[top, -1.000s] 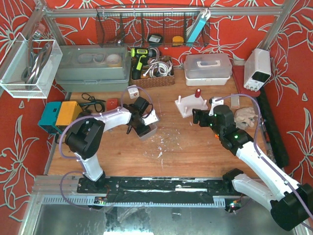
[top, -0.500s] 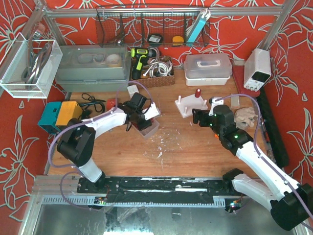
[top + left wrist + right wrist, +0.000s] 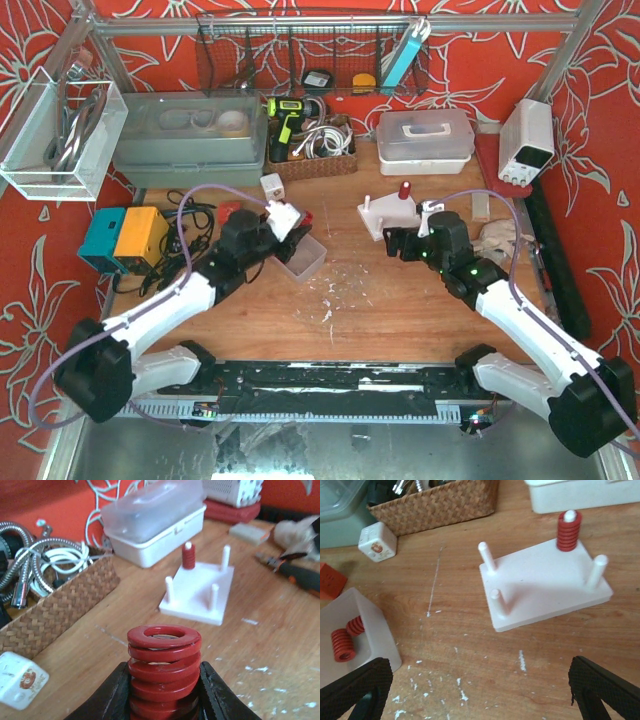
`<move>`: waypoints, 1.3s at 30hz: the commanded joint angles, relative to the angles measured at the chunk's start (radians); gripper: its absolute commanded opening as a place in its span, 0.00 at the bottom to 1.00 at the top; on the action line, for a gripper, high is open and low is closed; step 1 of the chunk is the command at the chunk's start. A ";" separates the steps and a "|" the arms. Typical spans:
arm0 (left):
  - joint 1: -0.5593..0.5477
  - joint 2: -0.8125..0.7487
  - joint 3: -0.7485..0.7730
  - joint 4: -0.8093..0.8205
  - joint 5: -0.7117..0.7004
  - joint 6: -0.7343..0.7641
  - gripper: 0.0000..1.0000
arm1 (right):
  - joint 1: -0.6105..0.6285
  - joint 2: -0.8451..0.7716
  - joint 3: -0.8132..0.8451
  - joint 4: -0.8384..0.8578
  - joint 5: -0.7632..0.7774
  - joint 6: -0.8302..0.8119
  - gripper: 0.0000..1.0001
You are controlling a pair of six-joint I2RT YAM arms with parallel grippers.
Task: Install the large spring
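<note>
The left fingers (image 3: 116, 695) are clamped on the large spring (image 3: 164, 662), one on each side of its lower coils, and it stands upright between them. At 1 o'clock from it, well apart, the white peg base (image 3: 197, 592) sits on the worktop (image 3: 280, 630). Seen from the right wrist, a small spring (image 3: 568, 531) is threaded on the peg at the base's 1 o'clock corner. The right fingers (image 3: 357, 687) are spread wide with nothing between them, at 6 o'clock of the base. At 8 o'clock, a tray (image 3: 380, 630) holds two red springs (image 3: 342, 645).
</note>
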State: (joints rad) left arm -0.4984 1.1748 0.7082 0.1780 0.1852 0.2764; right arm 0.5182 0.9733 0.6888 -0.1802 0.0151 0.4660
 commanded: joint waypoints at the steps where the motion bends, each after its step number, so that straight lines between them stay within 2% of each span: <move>1: -0.046 -0.107 -0.161 0.324 -0.006 -0.135 0.02 | 0.008 0.023 0.050 -0.009 -0.102 0.008 0.96; 6: -0.161 -0.141 -0.310 0.516 -0.034 -0.112 0.02 | 0.007 0.070 0.088 -0.050 -0.190 0.008 0.96; 12: -0.241 -0.105 -0.408 0.656 -0.033 -0.014 0.01 | 0.019 0.189 0.227 -0.208 -0.342 -0.040 0.90; 17: -0.303 -0.088 -0.484 0.760 -0.049 0.091 0.02 | 0.046 0.190 0.254 -0.249 -0.316 -0.072 0.84; 29: -0.334 -0.052 -0.498 0.791 -0.042 0.099 0.02 | 0.203 0.164 0.340 -0.337 -0.479 -0.058 0.83; 32: -0.335 -0.059 -0.497 0.789 -0.036 0.097 0.02 | 0.269 0.165 0.342 -0.335 -0.456 -0.034 0.84; 39: -0.337 -0.050 -0.496 0.794 -0.031 0.087 0.02 | 0.340 0.231 0.353 -0.349 -0.380 -0.037 0.83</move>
State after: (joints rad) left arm -0.8265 1.1240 0.2108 0.8997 0.1532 0.3595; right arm 0.8307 1.1744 1.0050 -0.5011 -0.4026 0.4248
